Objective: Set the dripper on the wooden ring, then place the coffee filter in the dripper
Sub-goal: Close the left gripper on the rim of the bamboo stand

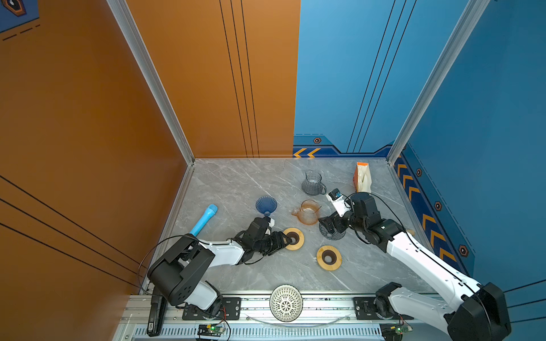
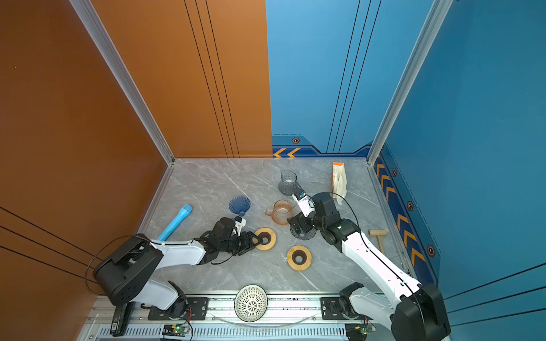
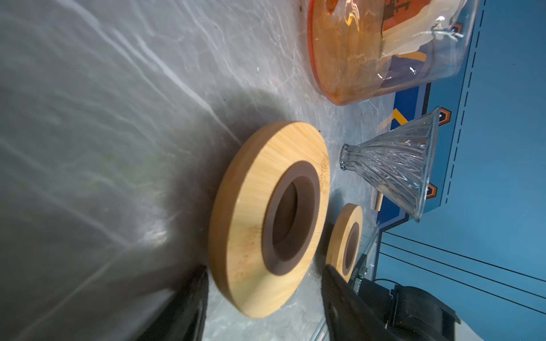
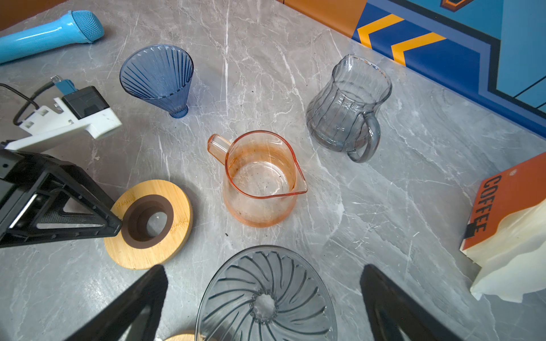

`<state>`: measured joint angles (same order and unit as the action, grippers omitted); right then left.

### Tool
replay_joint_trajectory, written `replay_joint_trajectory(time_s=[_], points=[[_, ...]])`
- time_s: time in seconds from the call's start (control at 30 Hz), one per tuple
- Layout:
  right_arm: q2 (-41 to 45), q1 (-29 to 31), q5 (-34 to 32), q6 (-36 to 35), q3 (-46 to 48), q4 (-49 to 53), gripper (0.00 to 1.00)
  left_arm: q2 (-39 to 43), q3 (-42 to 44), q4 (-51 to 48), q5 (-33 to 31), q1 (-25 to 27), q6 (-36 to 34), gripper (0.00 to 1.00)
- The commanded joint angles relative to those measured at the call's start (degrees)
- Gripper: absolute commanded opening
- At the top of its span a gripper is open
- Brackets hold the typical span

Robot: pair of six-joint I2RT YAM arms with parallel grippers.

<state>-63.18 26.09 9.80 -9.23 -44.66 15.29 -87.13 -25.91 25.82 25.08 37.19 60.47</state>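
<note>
From my station I saw the left pincer (image 3: 264, 274) low over the desk (image 1: 236, 183), its black fingers (image 3: 192, 304) spread to either side of a wooden ring (image 3: 245, 236) with a brown collar. A strip of desk showed between the ring and one finger, so it was pinching nothing. The right pincer (image 4: 263, 268) hung spread wide above the grey dripper (image 4: 266, 298), also empty. That dripper stood mouth up on its narrow end and had nothing inside it.

The coffee filters (image 4: 520, 265) were not in any dripper. They sat as a cream stack in an orange holder (image 1: 361, 172) marked COFFEE, at the far right of the desk near the back wall, apart from both pincers. A blue dripper (image 1: 266, 205) stood on its narrow end towards the left, beyond the left arm, and it was empty too.

Between the two drippers sat an orange glass server (image 4: 260, 180), and a grey glass jug (image 4: 345, 109) stood beyond it. A second wooden ring (image 1: 336, 262) lay flat nearer the front edge than the grey dripper. A blue microphone (image 1: 204, 220) lay along the left side of the desk, and in a top view a wooden mallet (image 2: 378, 234) lay by the right wall
</note>
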Motion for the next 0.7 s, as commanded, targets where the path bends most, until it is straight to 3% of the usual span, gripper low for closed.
replay_joint_trajectory(time_s=[0.0, 0.67], points=[[0.96, -0.42, -1.59, -1.05, 0.81, -1.23, 1.0, -2.49, -0.61, -0.6, 1.73, 0.42, 0.92, 0.59], [0.71, -0.51, -1.96, 0.81, 0.94, -2.59, 1.0, -3.73, -3.32, -0.58, 3.91, 0.36, 0.15, 0.43]])
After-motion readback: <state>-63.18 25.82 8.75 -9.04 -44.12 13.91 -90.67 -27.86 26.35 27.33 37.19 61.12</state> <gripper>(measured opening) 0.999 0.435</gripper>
